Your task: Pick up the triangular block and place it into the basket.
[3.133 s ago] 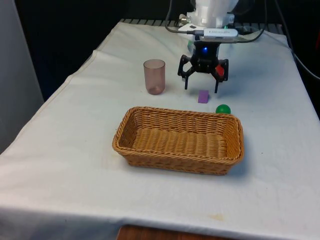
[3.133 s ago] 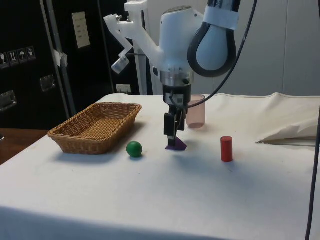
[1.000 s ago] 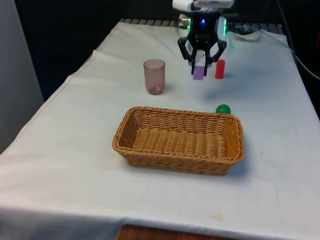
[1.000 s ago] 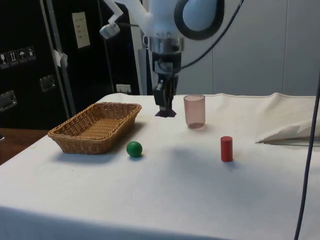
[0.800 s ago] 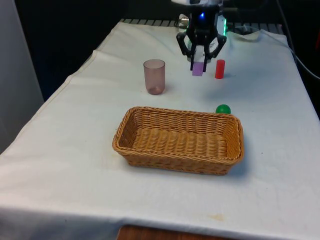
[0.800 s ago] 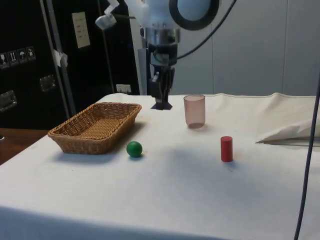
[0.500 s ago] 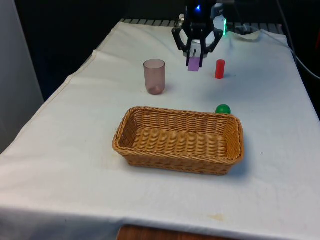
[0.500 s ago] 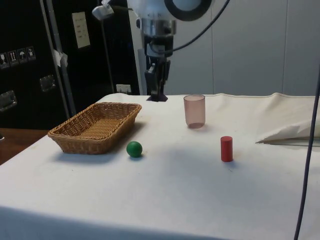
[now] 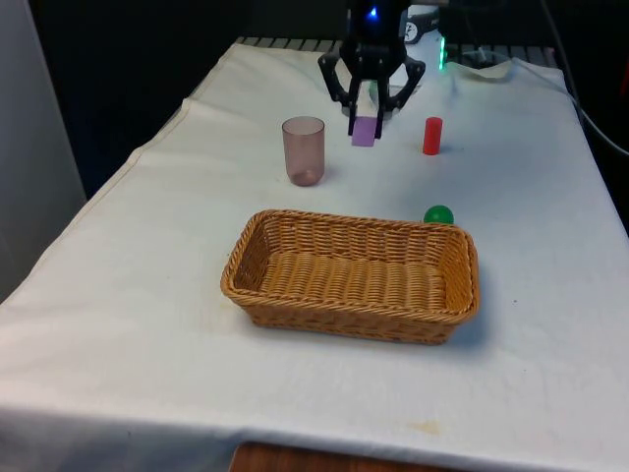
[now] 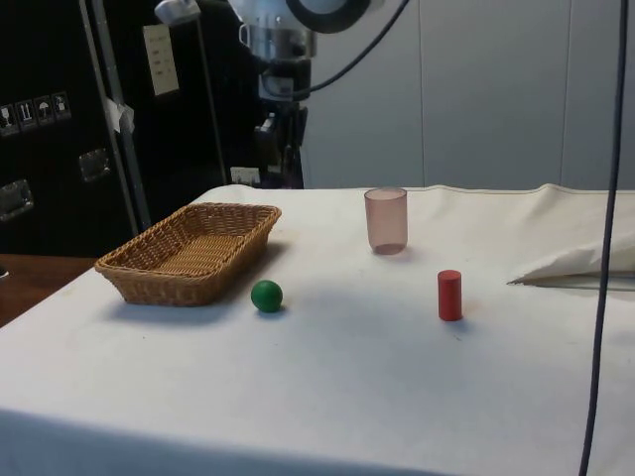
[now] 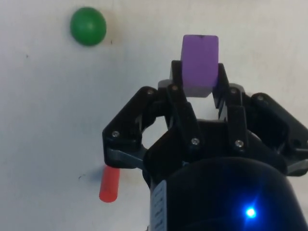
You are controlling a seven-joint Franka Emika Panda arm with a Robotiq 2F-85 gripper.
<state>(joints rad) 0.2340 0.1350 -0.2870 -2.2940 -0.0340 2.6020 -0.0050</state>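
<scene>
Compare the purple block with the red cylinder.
The purple block hangs in the air, clamped in the gripper; the red cylinder stands upright on the cloth, untouched. The block is flat-faced with edges; the cylinder is round. Both are small, solid-coloured pieces outside the basket.

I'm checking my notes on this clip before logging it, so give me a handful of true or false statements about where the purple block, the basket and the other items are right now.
1. The black pincer is shut on the purple triangular block, held above the table. True.
2. The purple triangular block lies inside the brown wicker basket. False: the basket holds nothing and the block is in the air.
3. The green ball sits on the white cloth just outside the basket. True.
4. The red cylinder has tipped over. False: it stands upright.
5. The translucent pink cup stands upright on the cloth. True.
</scene>
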